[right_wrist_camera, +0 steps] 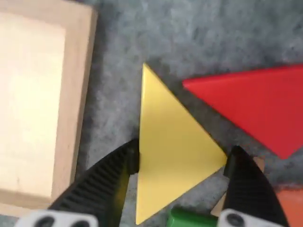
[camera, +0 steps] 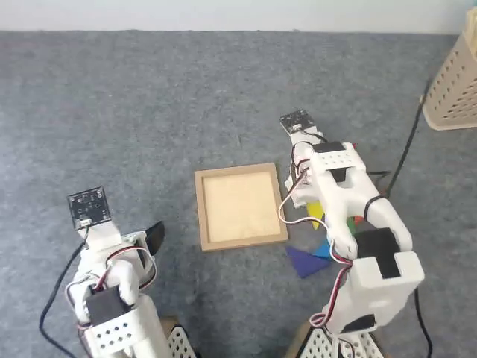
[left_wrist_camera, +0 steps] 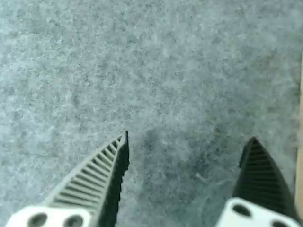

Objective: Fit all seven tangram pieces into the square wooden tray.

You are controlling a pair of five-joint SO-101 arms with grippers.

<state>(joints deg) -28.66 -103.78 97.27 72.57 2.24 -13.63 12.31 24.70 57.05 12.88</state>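
Right gripper [right_wrist_camera: 184, 151] is clamped on the yellow triangle [right_wrist_camera: 170, 156]: one finger on its long edge, the other at its corner. That's just beside the wooden tray [camera: 203, 212], and we see bare wood on the tray's floor. Red triangle [right_wrist_camera: 255, 109] lies near the yellow one but not touching it. Green piece [right_wrist_camera: 189, 218] & orange piece [right_wrist_camera: 289, 208] sit close by the gripper. From above, purple piece [camera: 302, 261] and blue piece [camera: 322, 248] touch on the table's grey carpet [camera: 149, 112], right arm's side of the tray. Left gripper [left_wrist_camera: 188, 142] hangs released, jaws wide over bare carpet, well apart from the pcs.
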